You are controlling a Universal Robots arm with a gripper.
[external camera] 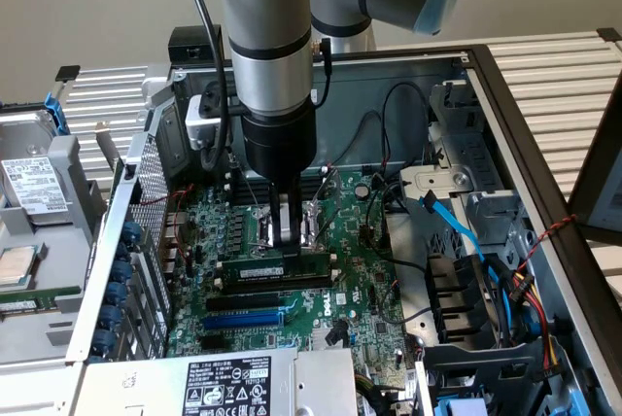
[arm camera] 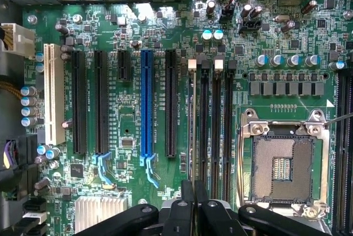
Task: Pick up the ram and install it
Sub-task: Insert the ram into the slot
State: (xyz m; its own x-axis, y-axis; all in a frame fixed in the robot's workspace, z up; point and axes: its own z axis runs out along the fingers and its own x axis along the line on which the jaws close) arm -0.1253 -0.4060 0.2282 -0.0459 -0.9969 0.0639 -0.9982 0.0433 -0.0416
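Ram [external camera: 264, 268], pinched along its top edge by the narrowed gripper [external camera: 289, 239], stands close beside black slots [arm camera: 205, 125].

Surface finishes, quick rundown
Case [external camera: 389, 66] bare grey metal; motherboard [arm camera: 132, 120] glossy green laminate; ram [external camera: 262, 268] matt green; gripper [arm camera: 194, 185] matt black.

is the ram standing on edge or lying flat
On edge: the ram stands along the black slots with the gripper shut on its top edge. Whether it is seated, cannot tell.
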